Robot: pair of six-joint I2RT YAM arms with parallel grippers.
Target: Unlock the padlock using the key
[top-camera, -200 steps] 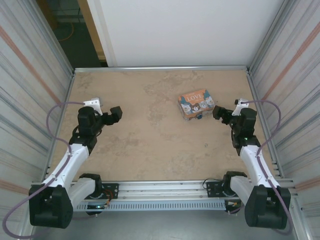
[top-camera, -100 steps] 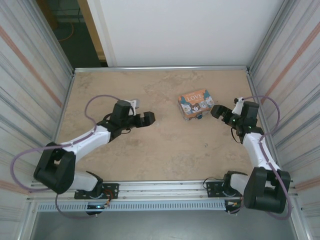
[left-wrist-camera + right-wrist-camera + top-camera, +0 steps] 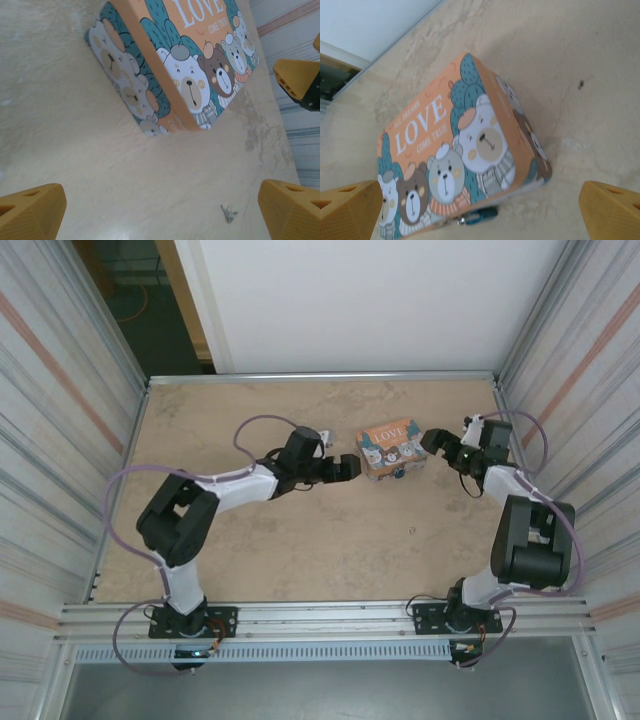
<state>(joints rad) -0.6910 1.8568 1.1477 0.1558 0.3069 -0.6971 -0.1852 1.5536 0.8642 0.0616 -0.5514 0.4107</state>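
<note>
There are two pincers. The left pincer [image 3: 347, 468] is spread wide and empty; its two yellow fingertips [image 3: 32, 210] sit at the lower corners of its wrist view with bare table between them. It points rightward at the left short end of the box, just beside it and not touching. The right pincer [image 3: 432, 444] is likewise spread wide and holds nothing. It sits just off the box's right end, facing the left one across it; one of its yellow fingertips [image 3: 296, 80] shows at the right edge of the left wrist view.

Between them stands one orange box [image 3: 392, 445], lid up, printed with "LOVE" and cartoon bears. Its long axis runs left to right across the table [image 3: 250, 540], the right end a little farther back; the lettering reads from the near side.

One padlock [image 3: 481, 215] lies against the box's near long side, about midway along it. Its body is blue and its other end silvery; its long axis runs along the box's edge. In the right wrist view the silvery end points left and the blue body right.

One key [image 3: 229, 214] lies on bare table as a dark speck, nearer the arm bases than the box. It is apart from the padlock and from both pincers; it is too small to tell which way it points.
</note>
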